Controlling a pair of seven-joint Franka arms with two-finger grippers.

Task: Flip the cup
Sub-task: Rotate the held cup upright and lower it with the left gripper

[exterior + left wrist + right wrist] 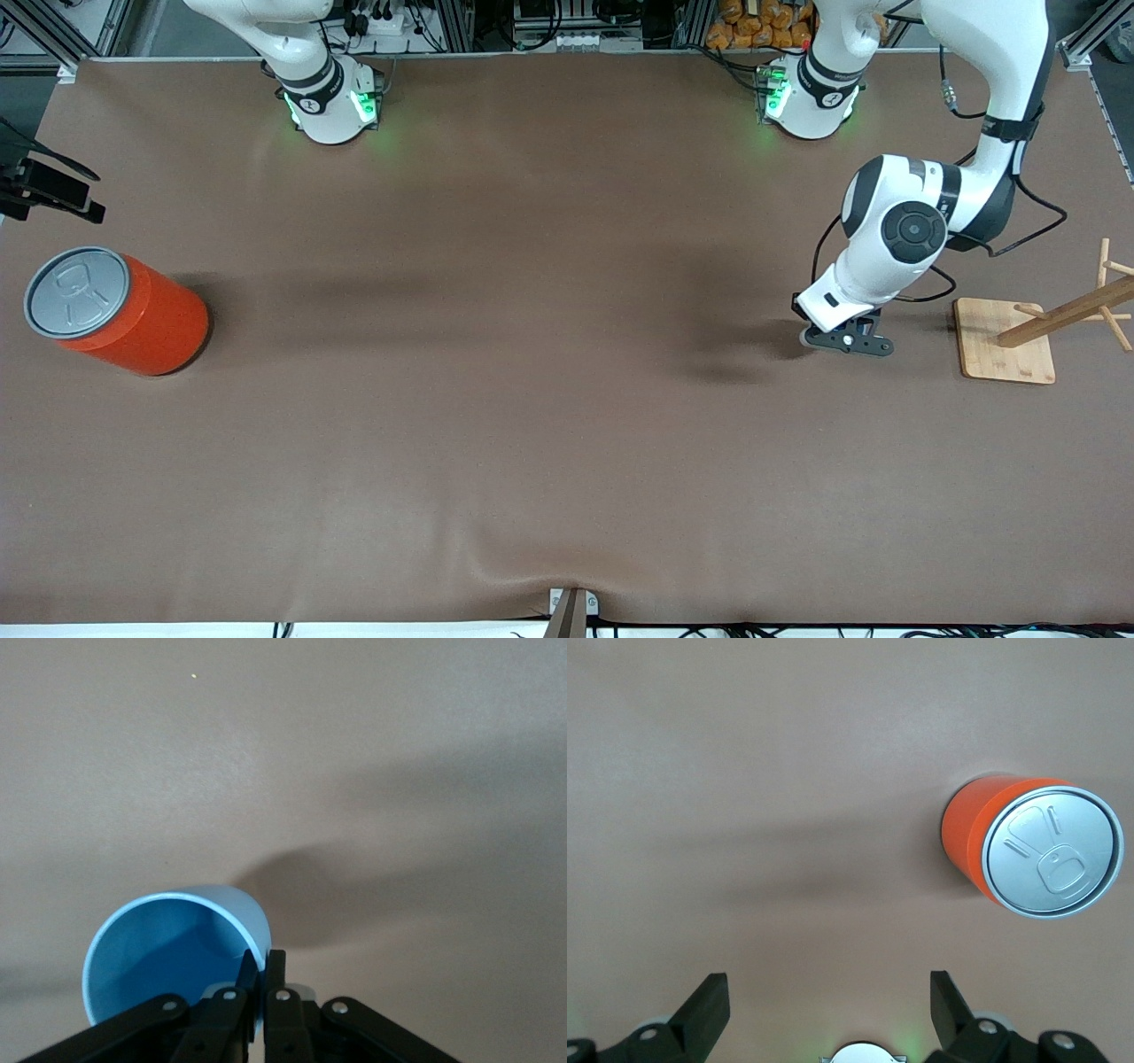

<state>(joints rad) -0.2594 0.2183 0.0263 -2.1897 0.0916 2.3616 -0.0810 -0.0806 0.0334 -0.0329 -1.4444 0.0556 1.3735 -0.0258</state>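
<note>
The light-blue cup [159,948] shows in the left wrist view, tipped so that its open mouth faces the camera. My left gripper [263,958] is shut on the cup's rim, one finger inside the wall and one outside. In the front view the left gripper [842,341] is low over the table near the left arm's end, and the wrist hides the cup there. My right gripper [828,983] stands open and empty, high over bare table, and shows at the left edge of the front view.
An orange can [133,310] with a grey pull-tab lid stands at the right arm's end of the table, also seen as the orange can [1028,846]. A wooden peg rack [1005,350] on a square base stands beside the left gripper.
</note>
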